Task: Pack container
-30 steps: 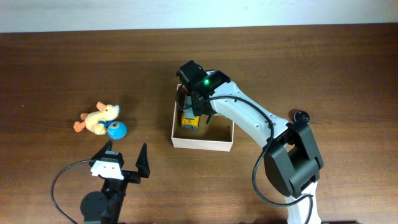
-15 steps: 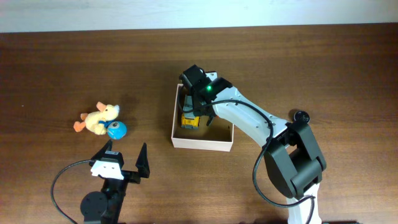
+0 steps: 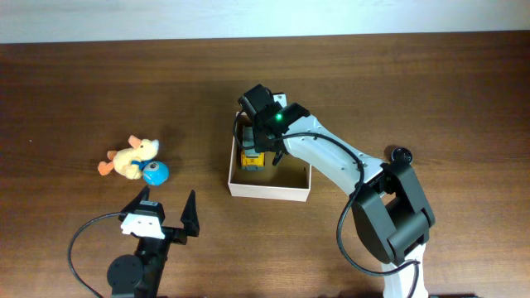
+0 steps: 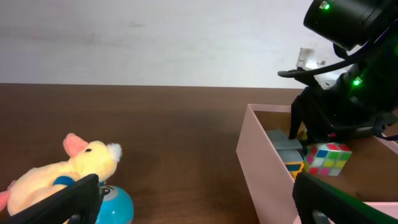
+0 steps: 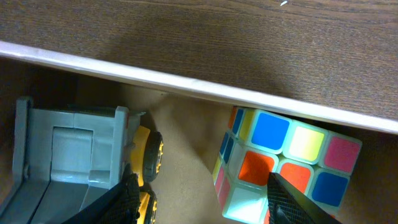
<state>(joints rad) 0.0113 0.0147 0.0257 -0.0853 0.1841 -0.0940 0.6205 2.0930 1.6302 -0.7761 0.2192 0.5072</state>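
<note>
Right pincer (image 5: 202, 191), spread and apparently empty, sits low in the container (image 3: 269, 191) at the centre of the surface (image 3: 431, 83), between toy truck (image 5: 74, 155) and puzzle cube (image 5: 283, 165); advise vertical withdrawal, clear of both.

The table (image 3: 431, 83) is dark wood with a visible grain and a faint satin sheen. The container (image 3: 267, 191) has thin, smooth white walls that look like matt card, and a matt tan cardboard floor. Inside the container, the cube (image 5: 283, 165) is smooth, glossy plastic with bright tiles. The truck (image 5: 68, 155) is smooth grey and yellow plastic with a duller shine. Left of the container, the duck (image 4: 68, 171) is fuzzy yellow plush cloth and the ball (image 4: 118, 205) is glossy blue plastic.
</note>
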